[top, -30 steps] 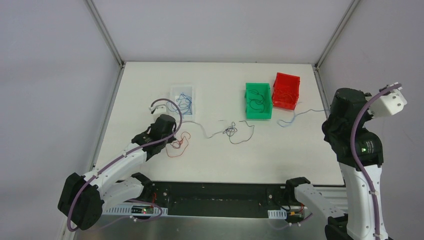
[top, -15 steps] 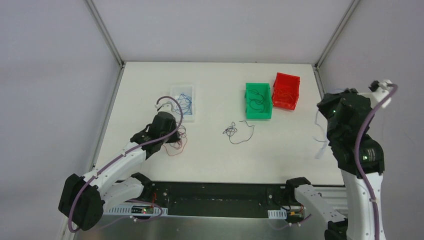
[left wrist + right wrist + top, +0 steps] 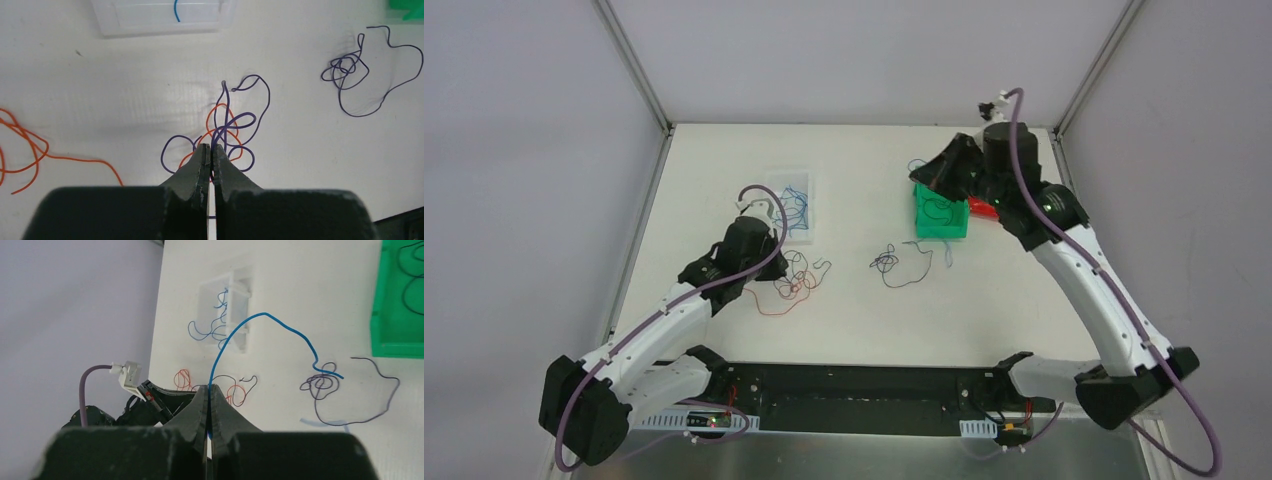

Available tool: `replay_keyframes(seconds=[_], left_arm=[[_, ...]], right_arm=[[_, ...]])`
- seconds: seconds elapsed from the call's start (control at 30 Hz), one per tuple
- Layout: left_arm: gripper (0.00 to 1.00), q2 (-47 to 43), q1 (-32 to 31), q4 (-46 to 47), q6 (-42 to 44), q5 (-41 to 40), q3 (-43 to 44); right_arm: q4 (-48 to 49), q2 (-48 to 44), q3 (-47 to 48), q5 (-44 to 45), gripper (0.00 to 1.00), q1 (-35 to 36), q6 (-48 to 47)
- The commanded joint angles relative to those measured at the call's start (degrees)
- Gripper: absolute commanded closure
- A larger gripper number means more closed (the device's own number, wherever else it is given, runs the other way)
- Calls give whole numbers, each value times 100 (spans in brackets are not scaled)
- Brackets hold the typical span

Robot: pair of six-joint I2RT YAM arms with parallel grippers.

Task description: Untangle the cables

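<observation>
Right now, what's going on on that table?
Both arms are working on the tangled wires. The left gripper is shut on a dark cable knotted with a red cable, beside the clear tray. The right gripper, raised near the green bin, is shut on a blue cable that arcs free. A loose dark tangle lies mid-table, untouched.

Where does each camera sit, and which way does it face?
Top external: above and behind the bases, facing down on the white table; left arm and right arm show.
Left wrist: low over the table, facing down; left gripper shut on thin dark purple wire.
Right wrist: high near the green plastic bin, facing toward the left arm; right gripper shut on thin blue wire.
Shared by all: the loose dark wire tangle.
</observation>
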Motion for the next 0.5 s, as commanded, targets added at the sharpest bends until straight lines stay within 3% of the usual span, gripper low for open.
replay_keyframes(seconds=[0.0, 0.23, 0.47], left_arm=[[100, -350, 27, -518, -194, -589, 138], [100, -691, 32, -670, -442, -607, -76], [100, -960, 27, -701, -416, -749, -193]], right_arm=[[636, 680, 863, -257, 100, 549, 33], [887, 1965, 2016, -216, 100, 1354, -6], [1238, 3334, 3229, -377, 100, 1711, 171]])
